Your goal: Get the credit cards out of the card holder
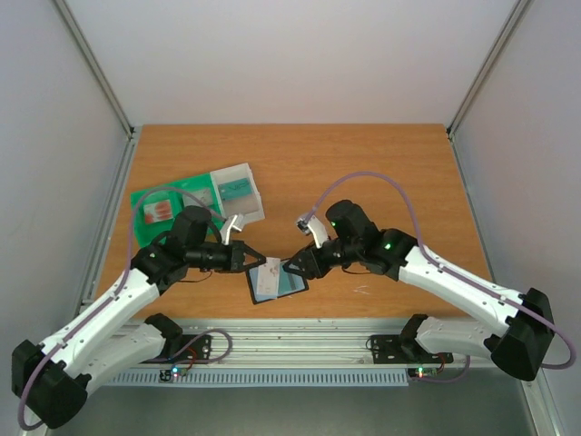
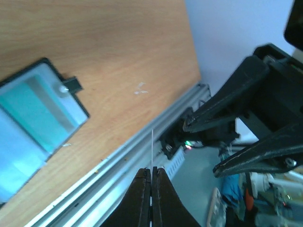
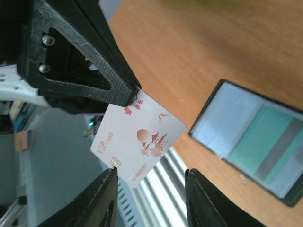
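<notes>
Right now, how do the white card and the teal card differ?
The white card is out of the card holder, pinched at one corner by the left gripper; the teal card sits in a pocket. White one has red print, teal one a grey stripe. White hangs tilted, teal lies flat. Both are thin rectangular cards.

Robotics lab test cell: wooden table (image 1: 300, 154) boxed in by white panels (image 1: 290, 54) on aluminium posts (image 1: 95, 64). Extrusion rail (image 1: 300, 331) at near edge carries left arm (image 1: 109, 313), right arm (image 1: 463, 286), purple cable (image 1: 372, 177), status LEDs (image 1: 174, 373).
</notes>
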`<state>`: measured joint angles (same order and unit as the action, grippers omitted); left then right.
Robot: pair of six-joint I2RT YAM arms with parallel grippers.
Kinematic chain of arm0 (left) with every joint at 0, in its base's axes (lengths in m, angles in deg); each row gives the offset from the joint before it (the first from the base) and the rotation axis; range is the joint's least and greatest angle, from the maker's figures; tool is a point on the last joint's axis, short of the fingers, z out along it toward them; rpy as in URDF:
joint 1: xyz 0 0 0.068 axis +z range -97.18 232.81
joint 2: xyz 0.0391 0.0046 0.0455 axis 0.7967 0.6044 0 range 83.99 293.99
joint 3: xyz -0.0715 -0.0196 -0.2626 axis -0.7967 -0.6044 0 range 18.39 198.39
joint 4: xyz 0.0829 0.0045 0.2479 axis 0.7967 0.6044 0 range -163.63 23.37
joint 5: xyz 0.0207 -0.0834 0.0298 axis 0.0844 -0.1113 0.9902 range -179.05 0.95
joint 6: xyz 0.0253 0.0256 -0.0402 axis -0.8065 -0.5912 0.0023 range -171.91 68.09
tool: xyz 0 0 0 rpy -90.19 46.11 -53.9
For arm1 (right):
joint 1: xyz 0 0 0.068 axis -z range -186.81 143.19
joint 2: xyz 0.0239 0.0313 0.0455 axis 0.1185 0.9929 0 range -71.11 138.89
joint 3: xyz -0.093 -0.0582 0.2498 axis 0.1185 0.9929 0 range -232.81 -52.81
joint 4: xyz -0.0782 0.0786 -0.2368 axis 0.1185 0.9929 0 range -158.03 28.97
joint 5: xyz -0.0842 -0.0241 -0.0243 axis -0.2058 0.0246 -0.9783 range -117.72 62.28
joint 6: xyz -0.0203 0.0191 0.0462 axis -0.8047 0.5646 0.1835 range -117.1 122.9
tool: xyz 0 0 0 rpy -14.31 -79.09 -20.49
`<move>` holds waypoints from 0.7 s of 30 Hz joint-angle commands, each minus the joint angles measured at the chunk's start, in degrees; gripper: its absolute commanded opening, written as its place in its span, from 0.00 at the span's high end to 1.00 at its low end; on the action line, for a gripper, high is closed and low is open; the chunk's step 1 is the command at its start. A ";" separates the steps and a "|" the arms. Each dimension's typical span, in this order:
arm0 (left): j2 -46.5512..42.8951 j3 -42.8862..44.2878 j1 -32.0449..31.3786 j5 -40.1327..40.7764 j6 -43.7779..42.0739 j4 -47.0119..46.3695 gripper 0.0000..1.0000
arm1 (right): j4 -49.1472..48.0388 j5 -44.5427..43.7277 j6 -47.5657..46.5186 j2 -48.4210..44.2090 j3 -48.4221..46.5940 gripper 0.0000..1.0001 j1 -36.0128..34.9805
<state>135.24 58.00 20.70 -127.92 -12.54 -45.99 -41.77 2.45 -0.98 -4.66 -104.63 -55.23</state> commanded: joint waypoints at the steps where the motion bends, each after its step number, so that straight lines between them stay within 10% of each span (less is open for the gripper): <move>1: -2.11 1.46 -0.04 -11.02 -3.14 -1.13 1.00 | 8.49 7.01 -5.94 -1.64 -4.99 0.58 0.00; 12: -3.21 -0.85 -1.02 -22.72 0.60 -10.19 0.99 | 16.24 14.94 -10.06 5.07 -11.86 0.51 0.00; 21: -3.13 -1.36 -1.04 -22.88 -0.49 -9.48 0.98 | 10.93 23.76 -7.99 5.09 -9.63 0.93 0.01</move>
<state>132.72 57.41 19.93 -149.58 -12.15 -53.80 -28.35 21.07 -9.66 0.89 -115.14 -55.23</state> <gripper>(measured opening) 0.015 0.157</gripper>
